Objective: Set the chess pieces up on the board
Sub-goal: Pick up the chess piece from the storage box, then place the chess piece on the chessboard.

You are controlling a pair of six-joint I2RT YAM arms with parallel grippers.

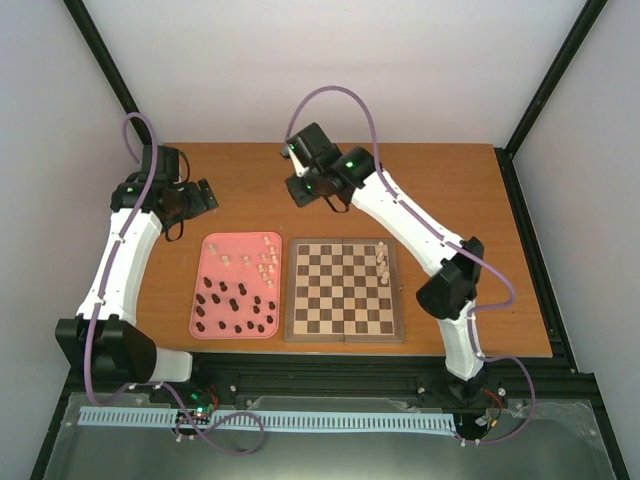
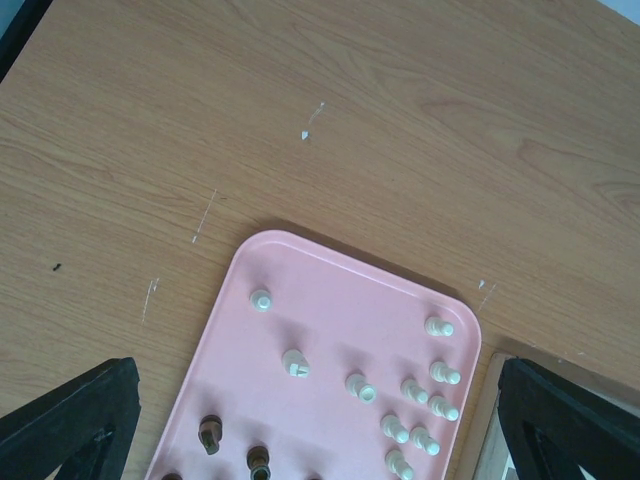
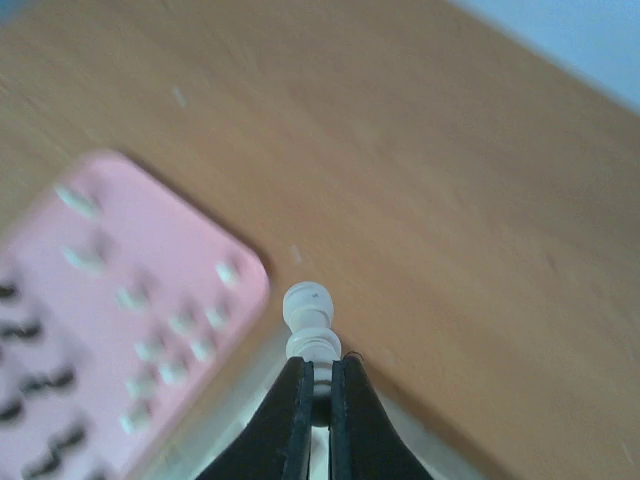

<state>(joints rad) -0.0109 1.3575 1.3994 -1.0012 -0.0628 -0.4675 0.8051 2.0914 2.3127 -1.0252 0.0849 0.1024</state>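
The chessboard lies at the table's middle front, with a few cream-white pieces standing near its right edge. The pink tray to its left holds cream-white pieces at the back and dark pieces at the front. My right gripper hovers behind the board's back left corner, shut on a cream-white piece that sticks out past its tips. My left gripper is open and empty behind the tray; its view shows the white pieces between its fingers.
The tray fills the lower left wrist view, with dark pieces at its near left and the board's edge at the right. In the blurred right wrist view the tray lies at the left. Bare wooden tabletop surrounds both.
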